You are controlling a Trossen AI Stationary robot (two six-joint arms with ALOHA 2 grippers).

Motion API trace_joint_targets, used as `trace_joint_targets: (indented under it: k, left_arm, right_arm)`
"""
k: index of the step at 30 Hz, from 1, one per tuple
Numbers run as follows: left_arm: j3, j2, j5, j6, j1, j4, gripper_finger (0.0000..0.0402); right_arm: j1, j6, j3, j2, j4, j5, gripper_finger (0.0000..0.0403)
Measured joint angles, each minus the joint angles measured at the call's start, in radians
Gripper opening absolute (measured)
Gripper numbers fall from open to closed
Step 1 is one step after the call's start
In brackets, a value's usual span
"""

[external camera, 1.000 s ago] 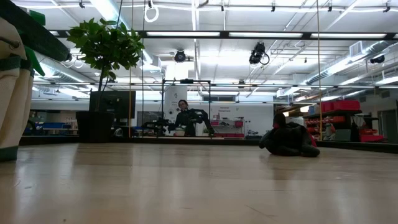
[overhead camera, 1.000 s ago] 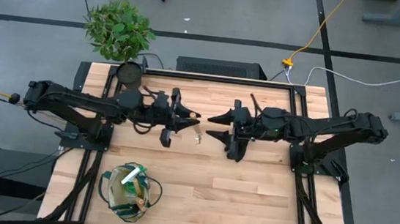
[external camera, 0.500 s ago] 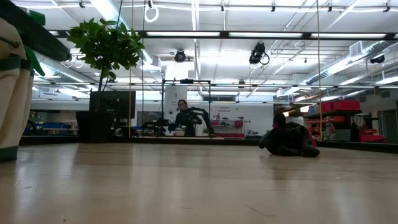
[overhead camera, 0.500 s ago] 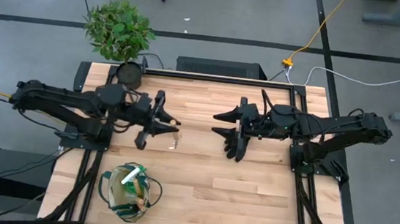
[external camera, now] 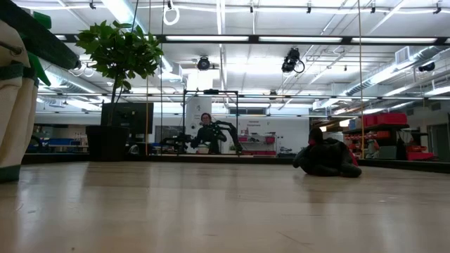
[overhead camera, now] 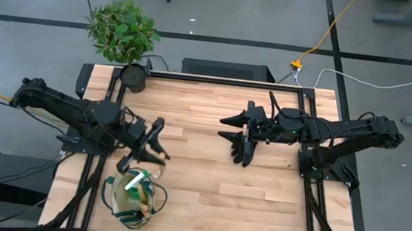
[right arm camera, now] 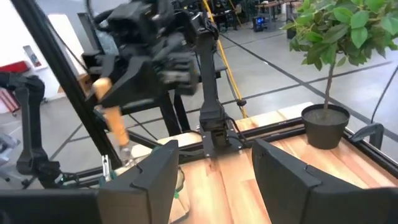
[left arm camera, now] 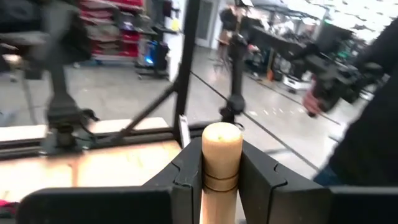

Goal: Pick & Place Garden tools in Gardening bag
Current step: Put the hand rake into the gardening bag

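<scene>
My left gripper [overhead camera: 159, 143] is over the table's near left part, just beyond the beige gardening bag [overhead camera: 134, 197], and is shut on a wooden-handled garden tool [left arm camera: 222, 155]. A green spray bottle with a white nozzle [overhead camera: 138, 179] sticks out of the bag. The bag's side also shows at the edge of the low view [external camera: 14, 105]. My right gripper [overhead camera: 224, 128] stands open over the table's middle with nothing between its fingers [right arm camera: 214, 168]. A dark lump with some red [external camera: 327, 158], seemingly the glove, lies on the table in the low view. My left gripper pinches the tool's wooden handle near its free end [left arm camera: 222, 177] between its two fingers. The fingers lie level and across the handle, coming from the table's left side. The handle stands upright, its metal end [right arm camera: 124, 152] hangs below the fingers, and the tool is lifted clear of the table.
A leafy plant [overhead camera: 123, 30] in a black pot [overhead camera: 132, 76] stands at the table's far left corner. Bare wood lies between the two grippers and along the near right part [overhead camera: 258, 204]. A black frame [overhead camera: 224, 80] runs along the far edge.
My left gripper has swung from the table's middle toward the left and near edges, turning as it went, and now hovers close to the bag. The wooden-handled tool went with it, still hanging clear of the table.
</scene>
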Motion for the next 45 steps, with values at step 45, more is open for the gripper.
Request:
trace_joint_targets:
  k: [45]
  left_arm:
    - [-0.022, 0.107, -0.368, -0.077, -0.57, -0.273, 0.0077]
  right_arm:
    - [0.0, 0.13, 0.0, 0.001, 0.003, 0.059, 0.0206]
